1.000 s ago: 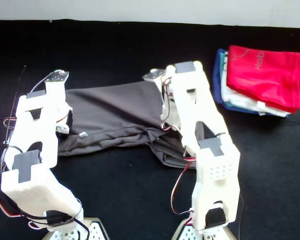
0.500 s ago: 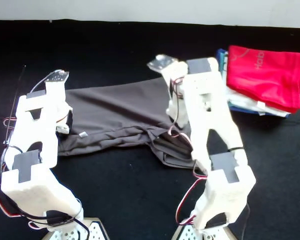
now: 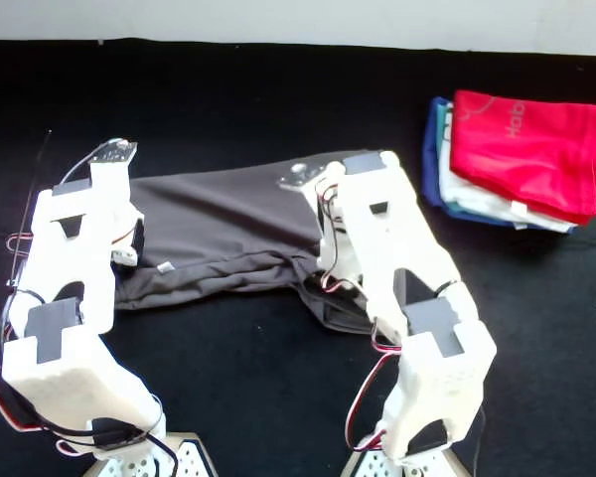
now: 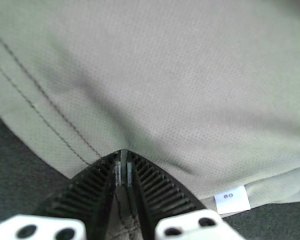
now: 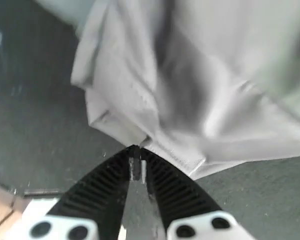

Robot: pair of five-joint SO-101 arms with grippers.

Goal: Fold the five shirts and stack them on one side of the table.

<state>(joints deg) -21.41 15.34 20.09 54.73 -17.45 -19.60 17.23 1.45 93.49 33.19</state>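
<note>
A dark grey shirt [image 3: 228, 219] lies partly flattened on the black table [image 3: 228, 89] between the two arms. Its near right part is bunched. My left gripper [image 3: 131, 248] sits at the shirt's left edge. In the left wrist view the left gripper [image 4: 122, 156] is shut on the shirt [image 4: 190, 75] near a stitched hem, beside a small white tag [image 4: 232, 197]. My right gripper [image 3: 328, 263] sits at the shirt's bunched right side. In the right wrist view the right gripper [image 5: 135, 152] is shut on a folded edge of the shirt [image 5: 215, 75].
A stack of folded shirts [image 3: 521, 149] lies at the far right of the table, with red on top and white and blue beneath. Bare black table stretches behind the grey shirt and in front of it between the arm bases.
The right arm swung up and to the right, then came back left and lower over the shirt's right side. The shirt's far right edge shifted slightly. The left arm stayed still.
</note>
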